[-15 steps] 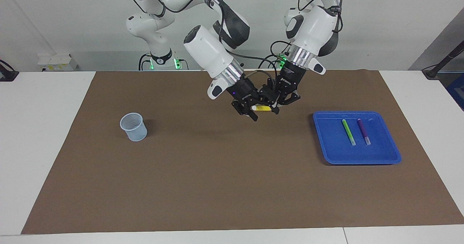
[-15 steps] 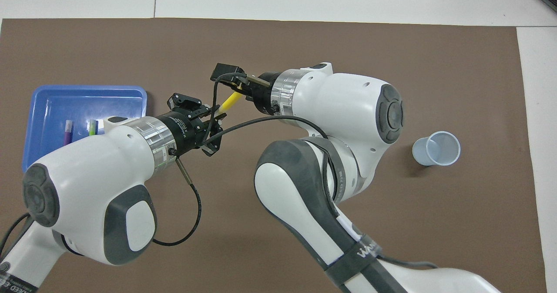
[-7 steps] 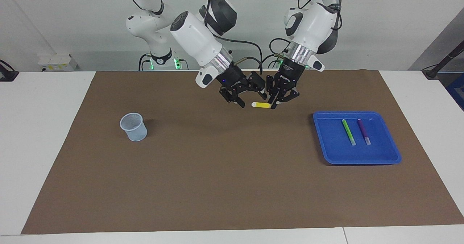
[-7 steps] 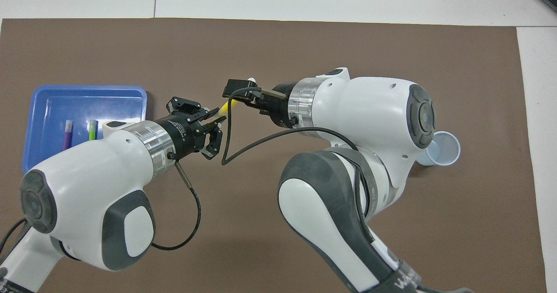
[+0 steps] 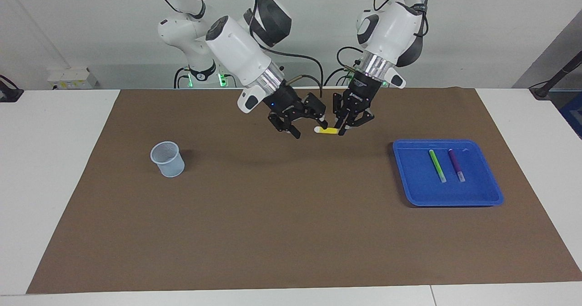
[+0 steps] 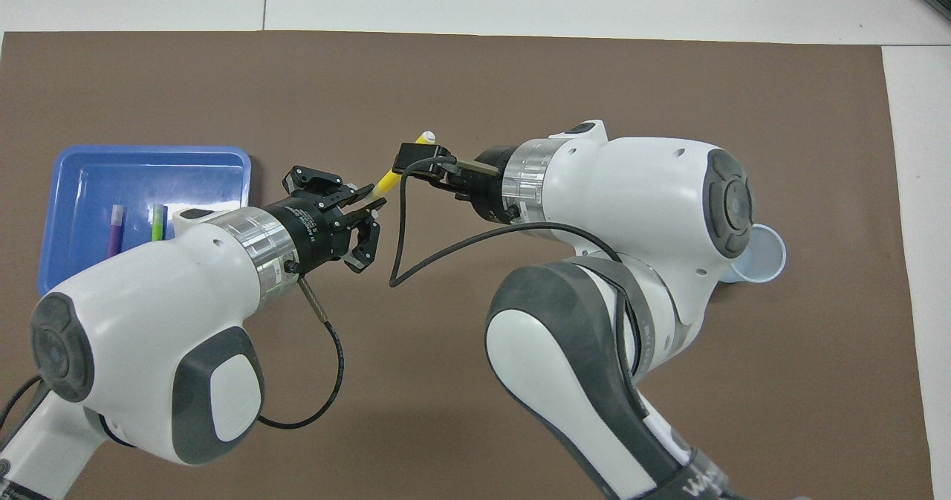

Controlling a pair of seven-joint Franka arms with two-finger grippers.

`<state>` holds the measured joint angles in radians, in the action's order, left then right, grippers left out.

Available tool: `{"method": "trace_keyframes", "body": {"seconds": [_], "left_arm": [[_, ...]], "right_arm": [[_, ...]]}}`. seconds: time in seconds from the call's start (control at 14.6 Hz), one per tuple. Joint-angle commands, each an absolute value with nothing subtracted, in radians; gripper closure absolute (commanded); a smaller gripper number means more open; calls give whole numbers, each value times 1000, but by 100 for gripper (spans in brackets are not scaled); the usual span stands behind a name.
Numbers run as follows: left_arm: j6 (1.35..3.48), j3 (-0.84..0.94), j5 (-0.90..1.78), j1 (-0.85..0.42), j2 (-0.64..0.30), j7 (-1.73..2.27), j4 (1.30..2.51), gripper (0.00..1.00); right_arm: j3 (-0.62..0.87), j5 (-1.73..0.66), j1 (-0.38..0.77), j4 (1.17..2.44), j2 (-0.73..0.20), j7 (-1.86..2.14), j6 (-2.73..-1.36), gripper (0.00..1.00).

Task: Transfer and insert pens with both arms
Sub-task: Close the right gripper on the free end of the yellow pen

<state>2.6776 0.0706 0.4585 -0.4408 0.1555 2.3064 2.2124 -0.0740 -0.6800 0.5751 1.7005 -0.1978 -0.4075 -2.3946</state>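
Facing view: my left gripper (image 5: 342,130) pinches the slim yellow marker pen (image 5: 328,131) level above the brown mat (image 5: 291,233), my right gripper (image 5: 303,125), jaws spread, beside its pale cap end; I should straddle the barrel squarely before closing.

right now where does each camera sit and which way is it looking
Facing view: high across the table, looking at the robots; shows both arms, cut off at the top, the left gripper shut on the yellow pen, the right gripper open beside it.
Overhead view: above the robots' end, looking steeply down and forward; both forearms enter from the bottom.
Shared: the yellow pen, the blue tray with the green pen and purple pen, the cup, mirrored half a turn.
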Motion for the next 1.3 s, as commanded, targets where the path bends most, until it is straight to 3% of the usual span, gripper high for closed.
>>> {"method": "trace_keyframes", "body": {"seconds": [0.0,0.89,1.1,1.23], "left_arm": [[2691,66,424,-456,195,2336,2255,100],[2691,86,390,-456,207,2336,2263,100],[2691,86,390,-456,209,2336,2266,100],[2689,86,390,-456,215,2338,2266,100]], "right_arm": [[-63,-664,537,1671,-189,-394,-2344,0],[-60,-673,546,1643,-199,-410,-2289,0],[-58,-673,546,1643,-193,-408,-2247,10],[-60,-673,543,1640,-192,-410,-2220,25]]}}
